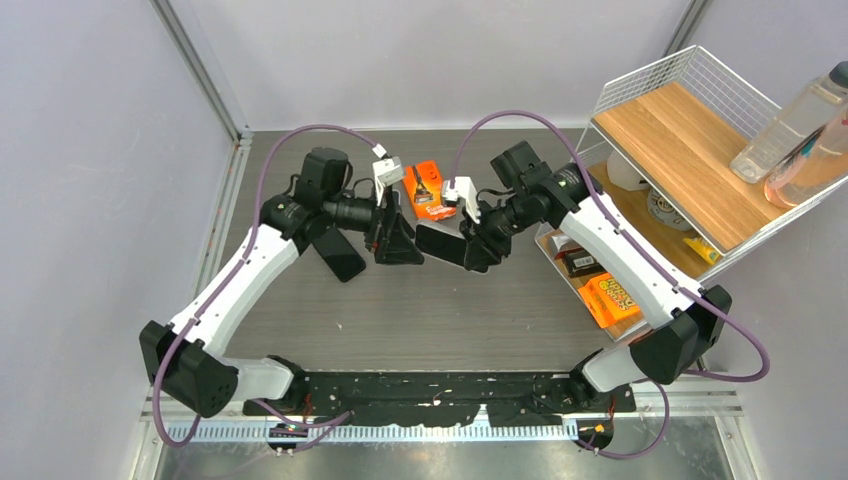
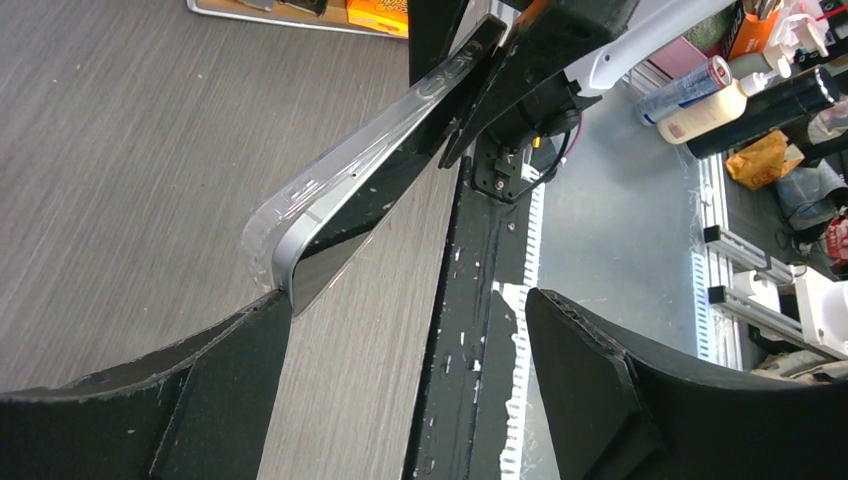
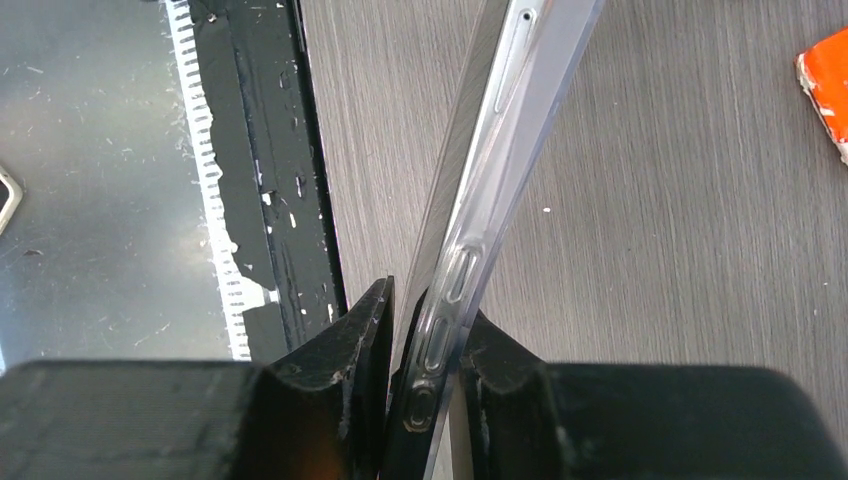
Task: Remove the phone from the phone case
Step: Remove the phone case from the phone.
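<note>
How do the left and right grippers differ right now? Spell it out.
The left gripper stands wide open, holding nothing; the right gripper is shut on the cased phone. The right gripper clamps one end; the left gripper merely has the other end inside its gap. Both have black fingers.

L pincer spread wide, R pincer clamped tight.

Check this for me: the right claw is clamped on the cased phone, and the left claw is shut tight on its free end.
One part is wrong: the left claw is not shut. It stands open, with the free corner of the cased phone close by one finger, as the left wrist view shows. The right claw is indeed clamped on the cased phone.
</note>
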You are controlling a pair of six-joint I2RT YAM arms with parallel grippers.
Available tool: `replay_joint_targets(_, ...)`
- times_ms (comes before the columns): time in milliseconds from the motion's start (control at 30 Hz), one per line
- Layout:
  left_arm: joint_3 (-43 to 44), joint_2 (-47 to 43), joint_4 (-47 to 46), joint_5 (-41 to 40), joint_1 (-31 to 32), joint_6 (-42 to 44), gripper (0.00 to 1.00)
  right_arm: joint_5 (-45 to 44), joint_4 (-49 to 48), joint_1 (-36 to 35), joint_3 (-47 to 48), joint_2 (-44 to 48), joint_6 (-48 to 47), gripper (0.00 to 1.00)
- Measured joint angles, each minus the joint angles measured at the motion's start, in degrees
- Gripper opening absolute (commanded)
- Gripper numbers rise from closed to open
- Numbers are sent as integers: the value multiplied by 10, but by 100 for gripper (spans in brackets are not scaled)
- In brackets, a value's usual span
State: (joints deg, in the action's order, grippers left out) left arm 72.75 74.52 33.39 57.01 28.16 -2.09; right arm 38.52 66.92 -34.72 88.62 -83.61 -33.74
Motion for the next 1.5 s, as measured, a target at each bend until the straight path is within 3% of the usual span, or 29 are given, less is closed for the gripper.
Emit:
replay_joint_targets(167,6,-7,5,6,-2,19,90,-3,0,-4,0,-12,15,5)
replay_joint_targets(300,31,-19,-41,60,3,54,90,30,6,-27,0,-50,9,5)
replay_joint_targets(500,48,-47,-20,109,11,102,90,101,-22,-42,10,-63,-9,5)
replay_joint_targets(700,49,-53,22,122,17,201,90,106,-30,-43,11,-65,-9,5)
replay_joint_targets(900,15,-89,35,121,-42,252,89,106,-38,-32,11,-65,-6,5)
replay_joint_targets(1067,-22,-117,28,120,-108,249,89,106,-37,-3,17,-63,-4,5)
replay_joint_targets(1500,-162,-145,-142,116,-110,119,85,123,-45,12,153,-34,25,5)
